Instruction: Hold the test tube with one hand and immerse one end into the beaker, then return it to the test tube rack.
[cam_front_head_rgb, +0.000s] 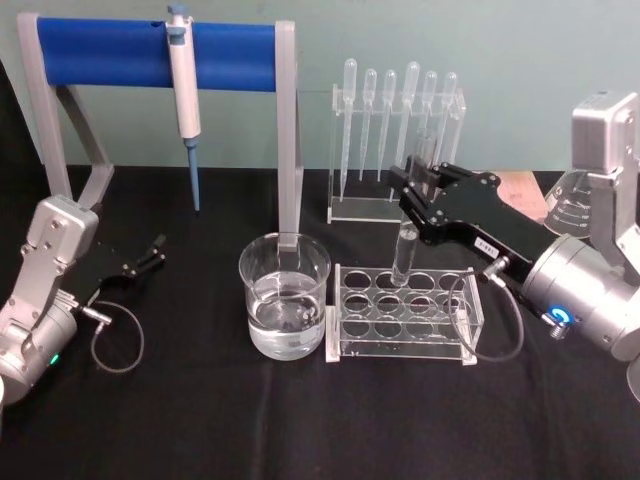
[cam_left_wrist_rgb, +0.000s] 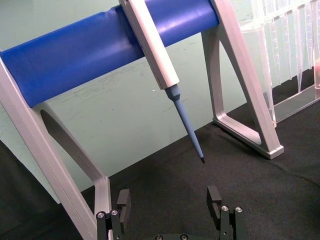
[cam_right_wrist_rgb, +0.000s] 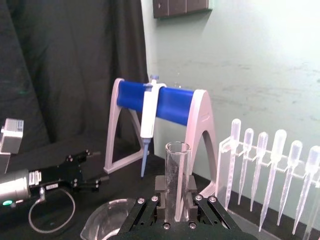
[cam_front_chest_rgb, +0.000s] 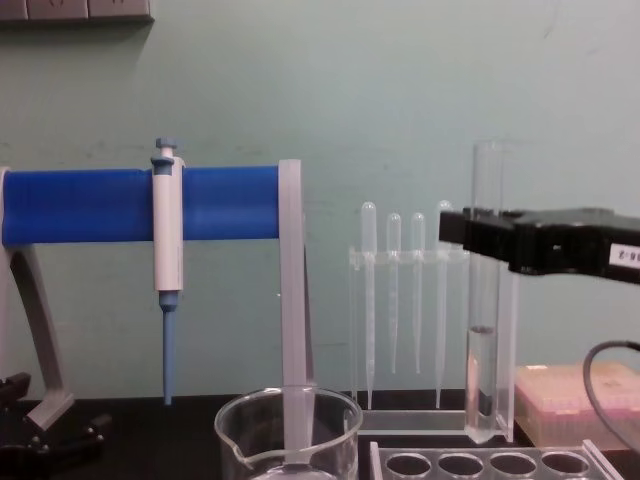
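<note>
Black-cloth table (cam_front_head_rgb: 300, 430) lies under everything, well below the hand (cam_front_head_rgb: 410, 200). The hand is the R gripper: black w/ small white label, coming in from robot's right on a silver wrist. Its fingers are nearly closed and clamp the test tube in its upper half.

Pipettor stand (cam_front_head_rgb: 110, 52), blue bar on grey legs, is well to the hand's left and behind it. In chest view the bar is approx. at hand height.

L gripper (cam_front_head_rgb: 157, 250) is far to the hand's left, low over the table, w/ fingers spread and nothing between them.

Pipette rack (cam_front_head_rgb: 350, 212), clear, stands just behind the hand.

Test tube rack (cam_front_head_rgb: 400, 345), clear w/ round holes, is directly below the hand, near its tips.

Beaker (cam_front_head_rgb: 285, 300) is below and to the hand's left, just beside the rack's left end, spout toward the robot's left. It is approx. half full of clear liquid.

Pipettor (cam_front_head_rgb: 183, 80), blue and white, hangs on the blue bar, tip down, well left of the hand.

Test tube (cam_front_head_rgb: 407, 255) is upright in the hand, open rim above the fingers. Its round end hangs below them over the rack's back row. Can't tell if the end is at a hole's rim or just above it. There is clear liquid in its lower part.

Pipettes (cam_front_head_rgb: 388, 110), bulb tops up, hang in a row behind the hand.
</note>
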